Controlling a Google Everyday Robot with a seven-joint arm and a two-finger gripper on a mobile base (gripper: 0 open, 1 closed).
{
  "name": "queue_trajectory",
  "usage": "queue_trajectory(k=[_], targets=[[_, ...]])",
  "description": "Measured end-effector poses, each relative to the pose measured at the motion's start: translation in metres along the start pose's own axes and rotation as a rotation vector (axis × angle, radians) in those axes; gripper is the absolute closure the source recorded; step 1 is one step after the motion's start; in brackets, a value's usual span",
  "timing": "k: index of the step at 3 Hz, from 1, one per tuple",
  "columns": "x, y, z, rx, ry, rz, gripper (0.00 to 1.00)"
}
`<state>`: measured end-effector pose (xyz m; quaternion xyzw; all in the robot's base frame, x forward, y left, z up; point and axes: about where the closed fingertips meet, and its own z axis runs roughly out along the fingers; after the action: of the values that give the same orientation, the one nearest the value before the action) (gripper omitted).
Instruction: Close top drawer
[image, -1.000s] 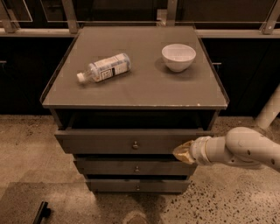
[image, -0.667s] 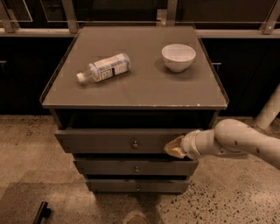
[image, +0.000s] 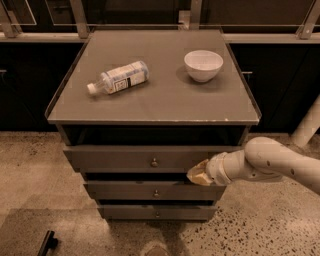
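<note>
The top drawer (image: 125, 159) is a wide grey-brown front with a small round knob (image: 154, 162) at its centre. It stands pulled out a little, with a dark gap between it and the cabinet top. My gripper (image: 196, 174) comes in from the right on a white arm and sits against the right part of the drawer front, at its lower edge, right of the knob.
On the cabinet top (image: 160, 95) lie a plastic bottle (image: 118, 77) on its side at the left and a white bowl (image: 203, 64) at the right. Two lower drawers (image: 125, 190) sit beneath the top one. Speckled floor (image: 35, 190) surrounds the cabinet.
My gripper has moved left along the drawer front, closer to the knob. The drawer's gap looks a little smaller.
</note>
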<state>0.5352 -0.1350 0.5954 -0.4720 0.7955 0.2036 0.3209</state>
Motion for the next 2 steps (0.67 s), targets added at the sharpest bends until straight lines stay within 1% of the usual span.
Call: queue_trajectory(k=[1,2], targets=[[0.066,0.044,-0.024,-0.123,0.125,0.066,1.0],[0.131,0.107,-0.063,-0.189,0.206,0.213,1.0]])
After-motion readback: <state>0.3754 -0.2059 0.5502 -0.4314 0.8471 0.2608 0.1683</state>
